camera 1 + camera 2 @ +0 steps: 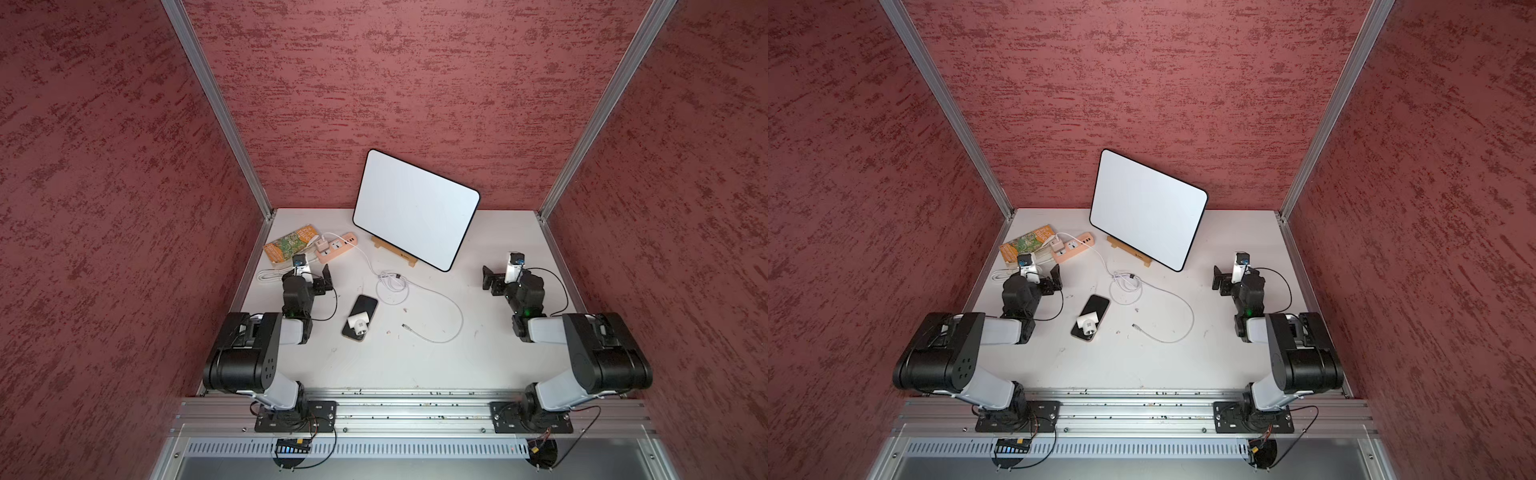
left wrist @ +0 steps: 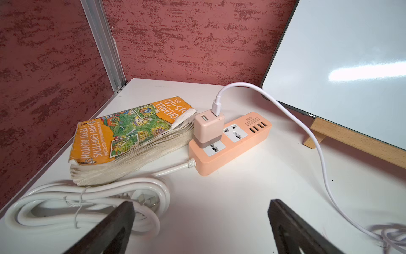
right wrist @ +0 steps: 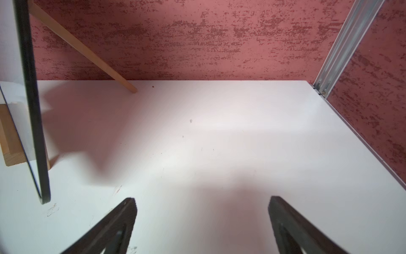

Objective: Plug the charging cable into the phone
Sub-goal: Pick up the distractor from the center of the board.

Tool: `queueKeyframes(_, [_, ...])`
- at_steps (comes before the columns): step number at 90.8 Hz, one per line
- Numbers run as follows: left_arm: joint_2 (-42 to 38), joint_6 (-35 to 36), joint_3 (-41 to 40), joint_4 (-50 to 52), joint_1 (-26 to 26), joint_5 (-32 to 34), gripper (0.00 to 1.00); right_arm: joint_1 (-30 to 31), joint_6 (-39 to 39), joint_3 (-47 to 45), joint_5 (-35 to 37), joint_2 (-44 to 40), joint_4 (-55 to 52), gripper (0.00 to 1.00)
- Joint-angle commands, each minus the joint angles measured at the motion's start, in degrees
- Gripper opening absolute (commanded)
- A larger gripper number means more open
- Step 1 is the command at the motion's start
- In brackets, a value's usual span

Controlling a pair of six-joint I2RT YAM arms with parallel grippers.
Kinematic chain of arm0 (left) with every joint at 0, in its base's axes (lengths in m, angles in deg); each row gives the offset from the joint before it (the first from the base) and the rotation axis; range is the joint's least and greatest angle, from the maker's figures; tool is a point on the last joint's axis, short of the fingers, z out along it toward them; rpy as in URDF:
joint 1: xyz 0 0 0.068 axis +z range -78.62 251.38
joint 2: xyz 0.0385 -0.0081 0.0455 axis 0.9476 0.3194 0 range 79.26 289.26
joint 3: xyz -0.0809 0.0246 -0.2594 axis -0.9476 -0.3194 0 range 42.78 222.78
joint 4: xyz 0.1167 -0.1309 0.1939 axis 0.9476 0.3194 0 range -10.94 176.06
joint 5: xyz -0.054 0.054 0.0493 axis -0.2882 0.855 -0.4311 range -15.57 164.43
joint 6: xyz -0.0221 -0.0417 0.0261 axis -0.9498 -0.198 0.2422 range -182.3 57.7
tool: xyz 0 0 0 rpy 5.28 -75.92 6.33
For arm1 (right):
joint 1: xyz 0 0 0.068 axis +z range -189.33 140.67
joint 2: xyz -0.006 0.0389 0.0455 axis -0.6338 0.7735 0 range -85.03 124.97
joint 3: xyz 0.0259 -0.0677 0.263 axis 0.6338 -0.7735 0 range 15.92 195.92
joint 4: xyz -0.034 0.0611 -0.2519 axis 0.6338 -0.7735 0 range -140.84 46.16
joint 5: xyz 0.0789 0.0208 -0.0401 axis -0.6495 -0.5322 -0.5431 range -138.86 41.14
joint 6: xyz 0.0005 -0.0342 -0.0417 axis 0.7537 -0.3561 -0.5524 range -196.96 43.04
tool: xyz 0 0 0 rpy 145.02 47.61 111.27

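**A:** Phone?
**B:** Phone (image 1: 366, 306) flat mid-table (image 1: 415, 365), plug (image 1: 404, 326) lying near it, not in. Cable (image 2: 241, 83) runs back to the adapter (image 2: 208, 129) on the power strip (image 2: 241, 143), so I reckon only the tip is free to move.
**A:** Pose?
**B:** Both folded low, out at the sides. My left gripper (image 2: 201, 205) and right gripper (image 3: 202, 200) are spread, holding nothing

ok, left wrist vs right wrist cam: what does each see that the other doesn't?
Left wrist only: book, orange power strip, the charging cable plugged into an adapter on it, and a bundled thick cord.
Right wrist only: a wooden rear leg behind the board.
Both: that board, its wooden stand, the table. Left fingers and right fingers are open, holding nothing. Neither shows the phone.
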Motion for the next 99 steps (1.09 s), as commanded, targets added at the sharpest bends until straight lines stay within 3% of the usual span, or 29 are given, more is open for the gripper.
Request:
queueKeyframes(1, [-0.48, 0.09, 0.77, 0.15, 0.19, -0.59, 1.00, -0.46, -0.43, 0.11, 0.10, -0.08, 0.33, 0.99])
queueKeyframes(99, [-0.67, -0.33, 0.96, 0.89, 1.28, -3.03, 1.00, -0.45, -0.43, 0.18, 0.30, -0.19, 0.25, 0.99])
